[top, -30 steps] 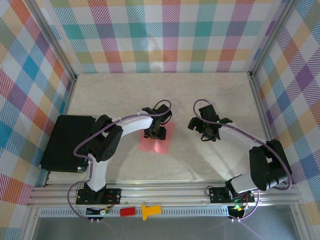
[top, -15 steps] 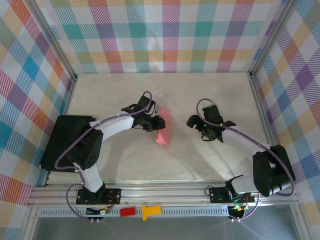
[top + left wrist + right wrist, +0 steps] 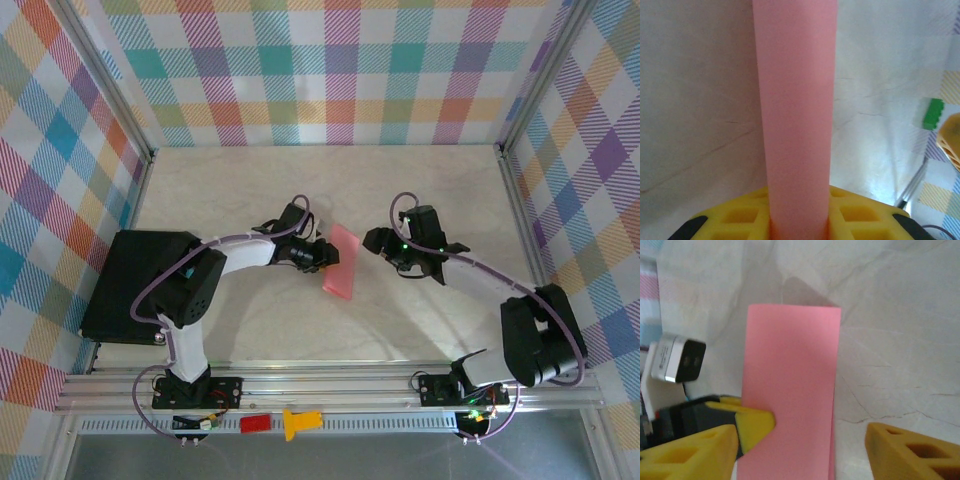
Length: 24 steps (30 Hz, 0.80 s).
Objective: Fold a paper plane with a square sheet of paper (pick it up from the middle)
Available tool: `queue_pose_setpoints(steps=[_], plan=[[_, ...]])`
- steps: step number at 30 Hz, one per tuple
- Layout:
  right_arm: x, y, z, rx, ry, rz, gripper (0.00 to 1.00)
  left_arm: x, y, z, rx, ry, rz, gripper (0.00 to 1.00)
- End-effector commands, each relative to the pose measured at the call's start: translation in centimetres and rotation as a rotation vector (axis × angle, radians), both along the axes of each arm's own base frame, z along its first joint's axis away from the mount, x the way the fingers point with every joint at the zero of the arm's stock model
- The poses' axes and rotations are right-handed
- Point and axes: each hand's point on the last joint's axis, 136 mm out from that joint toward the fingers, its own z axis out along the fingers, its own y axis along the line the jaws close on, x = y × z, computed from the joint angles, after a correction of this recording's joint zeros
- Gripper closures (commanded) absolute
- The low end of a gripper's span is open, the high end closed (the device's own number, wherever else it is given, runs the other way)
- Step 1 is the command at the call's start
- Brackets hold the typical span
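Observation:
The square sheet of paper (image 3: 342, 260) is salmon pink and hangs doubled over as a narrow strip above the table's middle. My left gripper (image 3: 322, 253) is shut on it from the left. In the left wrist view the paper (image 3: 795, 115) rises straight out from between the yellow fingers (image 3: 735, 217). My right gripper (image 3: 375, 243) sits just right of the strip, open. In the right wrist view the paper (image 3: 790, 390) stands between my two yellow fingers (image 3: 905, 447), touching neither, and the left gripper's fingertip (image 3: 755, 425) presses its left edge.
A black box (image 3: 135, 280) lies at the table's left edge. A small red block (image 3: 256, 423) and a yellow piece (image 3: 298, 422) rest on the front rail. Plaid walls enclose the marble-look table (image 3: 330, 190). A green block (image 3: 932, 114) sits off to one side.
My left gripper closed on the sheet, lifted it off the table and carried it right, so it now hangs doubled over. My right gripper shifted left to it and its jaws narrowed.

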Motion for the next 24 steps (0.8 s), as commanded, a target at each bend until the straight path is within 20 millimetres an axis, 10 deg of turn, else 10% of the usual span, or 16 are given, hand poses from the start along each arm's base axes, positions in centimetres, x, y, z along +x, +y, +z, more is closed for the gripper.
queue_pose_setpoints(steps=[1,8,24], plan=[[-0.3,1.9,-0.3,0.068,0.034,0.085,0.45,-0.3,1.4,-1.9,0.08,0.012,0.002,0.75],[-0.7,4.9,-2.8,0.056,0.133,0.174,0.81,-0.5,2.6,-3.8,0.163,0.037,0.018,0.76],[-1.3,7.4,-7.5,-0.025,0.293,0.229,0.9,-0.8,3.6,-4.7,0.229,0.047,0.018,0.75]])
